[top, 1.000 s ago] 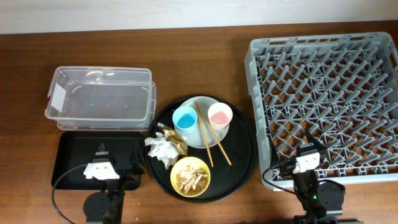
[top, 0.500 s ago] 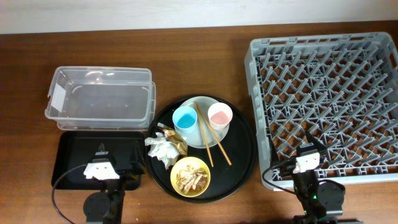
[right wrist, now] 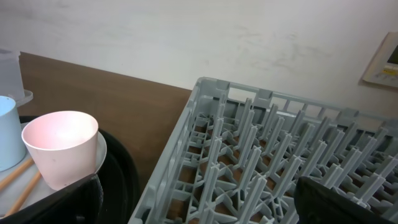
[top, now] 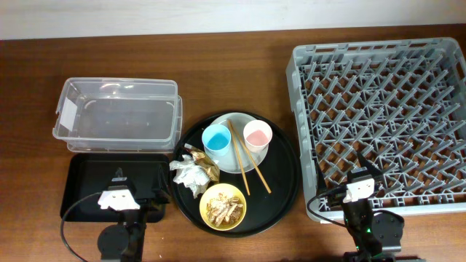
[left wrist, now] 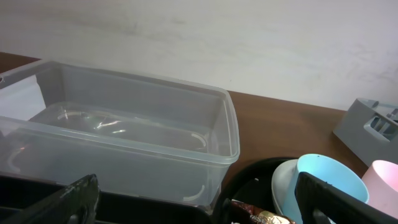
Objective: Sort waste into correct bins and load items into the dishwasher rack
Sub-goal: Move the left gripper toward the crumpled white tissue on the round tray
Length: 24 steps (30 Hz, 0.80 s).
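Right, both arms sat parked at the near table edge; left gripper and right gripper gaped wide, gripping nothing; blue cup, pink cup and chopsticks rested on the white plate on the round black tray, beside tissue, wrapper and the yellow bowl of scraps; clear box and shallow black tray lay left, rack right.

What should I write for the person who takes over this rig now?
Left gripper: open, empty, at the near edge of the shallow black tray.
Right gripper: open, empty, at the near edge of the rack.
On the round tray: tissue, wrapper, yellow bowl with food scraps, plate bearing blue cup, pink cup, chopsticks.
The clear box holds nothing.
Done: nothing. To do: all sorting and loading.
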### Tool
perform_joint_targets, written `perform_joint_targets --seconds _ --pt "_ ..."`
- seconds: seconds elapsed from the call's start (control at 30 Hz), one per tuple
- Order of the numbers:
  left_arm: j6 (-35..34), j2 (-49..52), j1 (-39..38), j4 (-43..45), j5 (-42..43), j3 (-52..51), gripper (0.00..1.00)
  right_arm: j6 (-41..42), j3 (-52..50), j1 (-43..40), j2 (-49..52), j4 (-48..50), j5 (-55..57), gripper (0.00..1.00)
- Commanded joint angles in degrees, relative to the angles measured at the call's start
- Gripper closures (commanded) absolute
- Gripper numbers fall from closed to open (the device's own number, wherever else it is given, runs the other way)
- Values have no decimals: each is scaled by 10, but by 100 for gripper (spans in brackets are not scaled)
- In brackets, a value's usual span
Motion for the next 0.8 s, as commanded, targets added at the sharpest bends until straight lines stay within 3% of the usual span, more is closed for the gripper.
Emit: perform_joint_targets --seconds 0.0,0.63,0.77 --pt "9 -3 -2 1 0 -4 1 1 -4 3 -4 -2 1 1" --pt "3 -3 -2 16 2 -3 1 1 -4 3 -4 -2 1 1" --pt "2 -3 -2 25 44 11 1 1 -4 3 -4 -2 1 1"
